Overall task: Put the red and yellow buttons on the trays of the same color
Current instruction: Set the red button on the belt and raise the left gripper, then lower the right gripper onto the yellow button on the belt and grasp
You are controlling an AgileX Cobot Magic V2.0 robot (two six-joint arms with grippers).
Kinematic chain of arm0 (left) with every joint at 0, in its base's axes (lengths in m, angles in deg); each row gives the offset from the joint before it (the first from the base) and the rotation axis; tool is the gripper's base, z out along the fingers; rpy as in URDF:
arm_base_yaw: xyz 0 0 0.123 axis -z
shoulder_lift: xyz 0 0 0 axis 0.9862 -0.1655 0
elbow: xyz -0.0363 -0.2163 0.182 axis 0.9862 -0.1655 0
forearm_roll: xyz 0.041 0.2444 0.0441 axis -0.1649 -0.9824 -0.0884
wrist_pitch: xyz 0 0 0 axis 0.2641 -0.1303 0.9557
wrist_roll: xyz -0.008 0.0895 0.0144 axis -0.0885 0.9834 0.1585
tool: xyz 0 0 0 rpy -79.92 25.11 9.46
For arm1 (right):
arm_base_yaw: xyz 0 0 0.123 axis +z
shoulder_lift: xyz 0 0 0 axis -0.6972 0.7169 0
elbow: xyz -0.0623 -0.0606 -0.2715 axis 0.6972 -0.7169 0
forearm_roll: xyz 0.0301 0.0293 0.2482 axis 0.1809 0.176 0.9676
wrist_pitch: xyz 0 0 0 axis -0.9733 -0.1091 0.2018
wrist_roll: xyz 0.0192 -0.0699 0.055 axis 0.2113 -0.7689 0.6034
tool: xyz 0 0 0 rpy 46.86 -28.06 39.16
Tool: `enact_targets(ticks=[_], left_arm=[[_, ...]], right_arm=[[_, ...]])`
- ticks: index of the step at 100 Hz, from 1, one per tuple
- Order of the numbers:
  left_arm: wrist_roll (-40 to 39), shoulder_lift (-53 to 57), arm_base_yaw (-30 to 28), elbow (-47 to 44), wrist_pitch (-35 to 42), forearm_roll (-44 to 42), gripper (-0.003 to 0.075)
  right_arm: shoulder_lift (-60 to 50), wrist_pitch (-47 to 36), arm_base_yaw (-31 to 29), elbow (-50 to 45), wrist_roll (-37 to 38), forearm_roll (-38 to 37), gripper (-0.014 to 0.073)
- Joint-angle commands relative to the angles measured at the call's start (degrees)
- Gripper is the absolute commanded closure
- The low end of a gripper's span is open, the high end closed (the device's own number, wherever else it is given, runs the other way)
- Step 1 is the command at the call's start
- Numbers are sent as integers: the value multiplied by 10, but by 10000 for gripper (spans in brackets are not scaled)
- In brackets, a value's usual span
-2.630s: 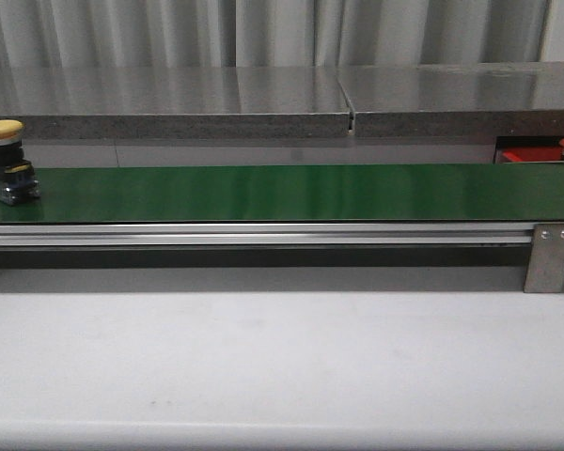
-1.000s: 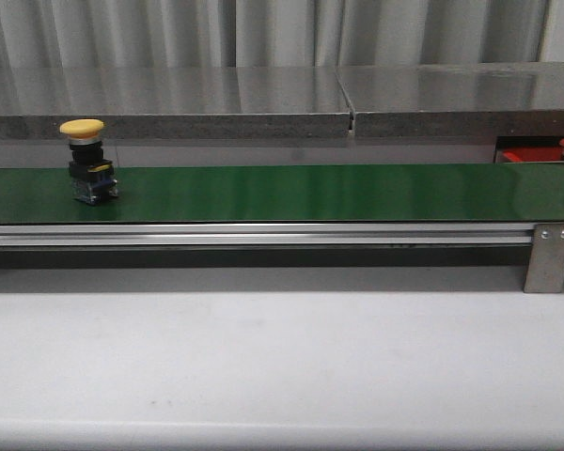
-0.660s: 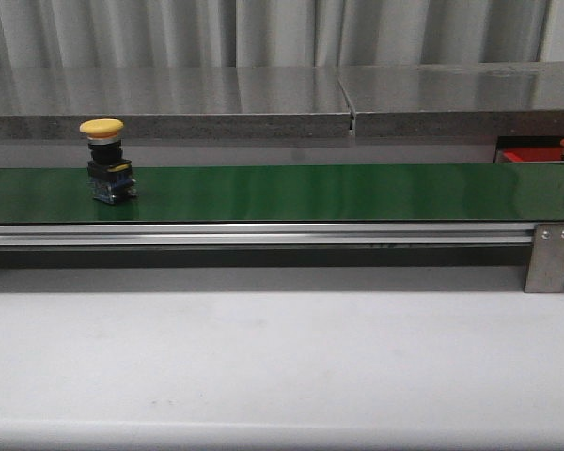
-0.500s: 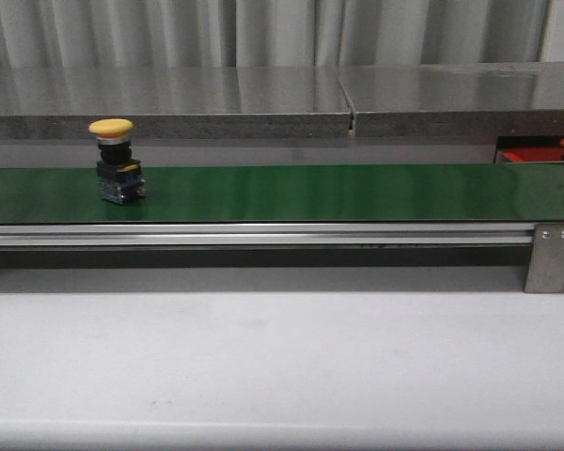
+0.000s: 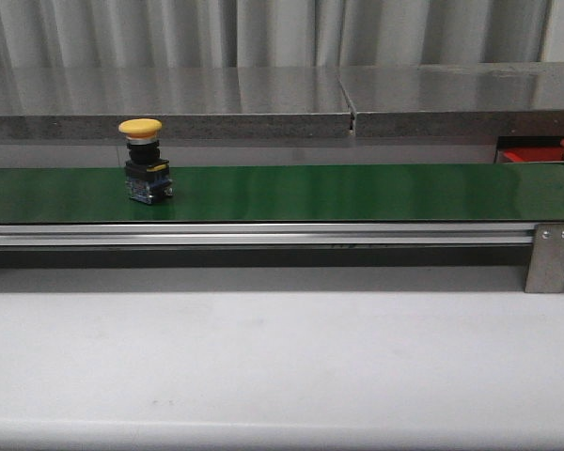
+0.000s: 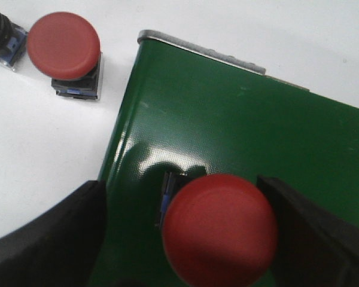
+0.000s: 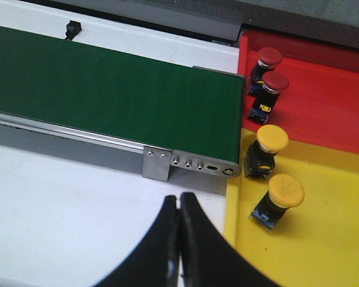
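Item: yellow button (image 5: 145, 174) on the belt. Domed, matte yellow cap over a pale collar, black barrel and a black-and-blue contact block with a yellow patch. It stands upright on the green belt (image 5: 357, 192), left of centre in the front view, clear of both arms.

Item: red button (image 6: 220, 238), left wrist view. Wide, smooth red dome on a dark block with a blue edge, set on the belt near its rounded end. The left gripper (image 6: 185, 239) has its dark fingers (image 6: 45, 239) spread wide on either side of the cap, with a gap on each side.

Item: spare red button (image 6: 64, 46), upper left of that frame, upright on the white surface beside the belt; another dark-bodied piece is cut off at the corner.

Item: right gripper (image 7: 179, 206), lower centre of the right wrist view. Its black fingers are pressed together with nothing between them, above the white table (image 7: 60, 203).

Item: yellow tray (image 7: 323, 251), lower right, holding two yellow buttons (image 7: 271, 139). Beyond it, the red tray (image 7: 335, 101) holds two red buttons (image 7: 269, 57). Both trays sit against the belt's end.

Surface and room: white tabletop (image 5: 282, 366) nearest, then the belt's aluminium rail (image 5: 263, 232) and bracket (image 5: 551, 256), a grey stone-look shelf (image 5: 169, 99) behind, and pale pleated curtains (image 5: 263, 33) at the top.
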Motion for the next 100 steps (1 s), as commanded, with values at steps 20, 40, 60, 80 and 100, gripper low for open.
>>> enact_targets(ticks=[20,40,60,80,100], left_arm=[[48,85,4,17,15,51,205],[51,138,14,17,6,49,266],[52,186,61,16,-1,35,694],[52,232,128,14,-8,14,741],[52,299,192,-20,15,-3,741]], right_arm=[[-1,-40,0,13,-5,-5,712],[-1,-40,0,13,-5,-5,712],[-1,-40,0,13,-5,-5,712],[-1,-40,0,13,-5,-5,712],[-1,-40,0,13,-5,-5,712]])
